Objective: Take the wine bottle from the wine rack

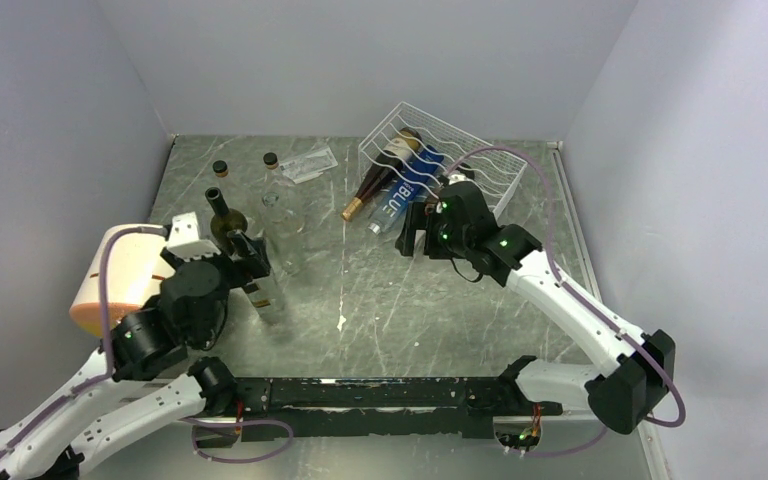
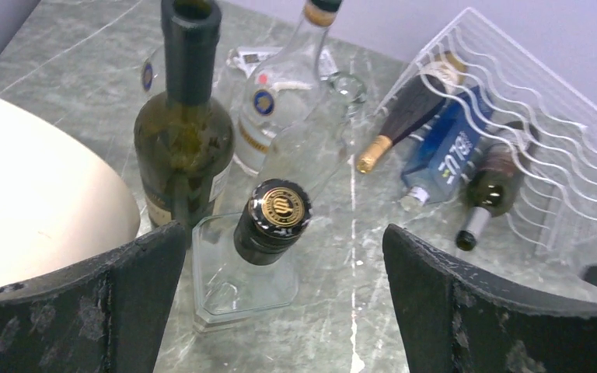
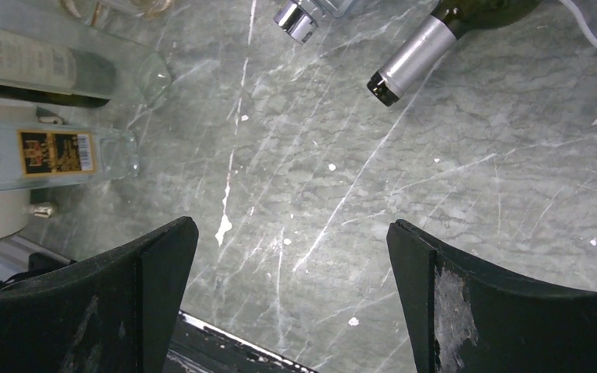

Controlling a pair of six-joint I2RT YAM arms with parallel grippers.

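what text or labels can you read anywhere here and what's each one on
"BLUE": on the blue bottle lying in the wire rack.
Gold ring on the black cap: too small to read.
Yellow label with barcode on the clear bottle: too blurred.

Table [image 1: 410,300]: grey-green marbled top, scratched, with white flecks. A cream cylinder [image 1: 125,275] sits at its left edge.

At the left rear I record three clear glass items. The first is a square-based clear bottle [image 2: 303,155], mouth open and uncapped. Just behind it stands a brown-capped clear bottle [image 2: 268,101] with a blue-and-gold emblem. A second capped bottle [image 1: 220,170] stands further left.

A plastic packet [image 1: 308,163] lies flat near the back wall [image 1: 360,60]. A blue bottle [image 2: 443,148] with white lettering lies on its side at the right rear, silver cap toward me.
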